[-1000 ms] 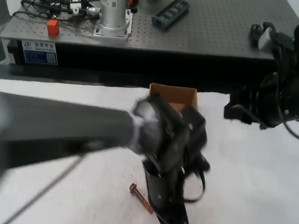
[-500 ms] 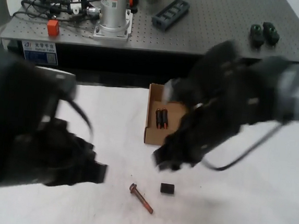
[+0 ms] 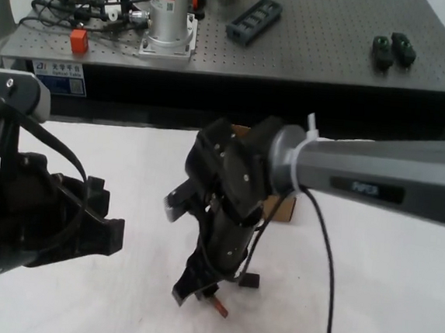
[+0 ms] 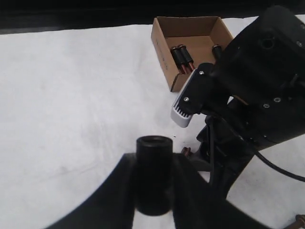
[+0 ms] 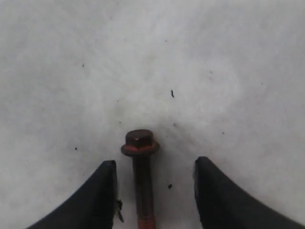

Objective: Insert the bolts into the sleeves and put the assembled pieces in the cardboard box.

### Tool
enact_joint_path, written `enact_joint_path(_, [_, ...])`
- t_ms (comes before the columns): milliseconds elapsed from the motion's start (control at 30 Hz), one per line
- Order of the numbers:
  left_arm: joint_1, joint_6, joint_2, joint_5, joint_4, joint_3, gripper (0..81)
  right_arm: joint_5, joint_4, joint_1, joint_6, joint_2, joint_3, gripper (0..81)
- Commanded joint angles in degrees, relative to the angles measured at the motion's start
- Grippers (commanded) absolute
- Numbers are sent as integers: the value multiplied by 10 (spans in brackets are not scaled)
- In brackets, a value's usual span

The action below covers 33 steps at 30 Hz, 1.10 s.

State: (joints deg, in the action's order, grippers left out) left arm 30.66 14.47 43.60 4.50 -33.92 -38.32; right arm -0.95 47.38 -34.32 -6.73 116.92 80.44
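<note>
Right wrist view: reddish-brown bolt (image 5: 142, 181), flanged hex head.

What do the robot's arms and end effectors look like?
The right arm is a grey link with small white print, a white zip tie and a black cable, then a black wrist. The left arm is black with a looping cable. The right end effector and left end effector have dark curved fingers.

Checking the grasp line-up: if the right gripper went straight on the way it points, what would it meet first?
Probably the white cloth: the right gripper, fingers open, straddles the bolt lying flat between them. Depth is unclear.
</note>
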Motion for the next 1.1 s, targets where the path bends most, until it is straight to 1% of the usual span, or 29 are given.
enact_joint_path(0, [-3, -3, -5, 9, 10, -1, 6, 0, 4, -2, -10, -1, 6, 365])
enact_joint_path(67, [-3, -3, -5, 9, 10, -1, 6, -2, 13, -4, -12, 3, 6, 361])
enact_joint_path(100, [-3, -3, -5, 9, 10, -1, 6, -5, 18, -4, -18, 6, 6, 341])
enact_joint_path(167, [-3, -3, -5, 9, 10, -1, 6, -12, 22, -4, -29, 8, 6, 268])
enact_joint_path(267, [-3, -3, -5, 8, 10, -1, 6, -12, 13, -4, -36, 7, 5, 106])
enact_joint_path(300, [-3, -3, -5, 5, 10, -1, 6, -8, 6, -4, -36, 5, 5, 38])
enact_joint_path(333, [-3, -3, -5, -1, 10, -1, 6, 0, -4, -4, -35, 2, 5, 10])
enact_joint_path(433, [-3, -3, -5, -29, 14, -1, 6, 46, -29, 7, -32, -25, 5, 10])
enact_joint_path(467, [-3, -1, -5, -48, 16, -1, 6, 63, -36, 14, -31, -44, 3, 10])
enact_joint_path(533, [-3, -1, -5, -111, 28, -1, 6, 84, -53, 29, -29, -86, -5, 10])
enact_joint_path(600, [-2, -3, -3, -177, 53, -1, 6, 106, -76, 51, -6, -148, -28, 10])
enact_joint_path(733, [-1, 10, 9, -282, 146, -1, 6, 171, -176, 99, 64, -294, -114, 10])
enact_joint_path(833, [1, 31, 23, -338, 204, -1, 6, 229, -283, 126, 126, -405, -194, 10])
enact_joint_path(933, [14, 31, 48, -384, 256, -1, 6, 279, -374, 136, 178, -507, -267, 10])
enact_joint_path(1067, [45, 29, 106, -446, 333, -1, 6, 303, -452, 136, 245, -593, -343, 10])
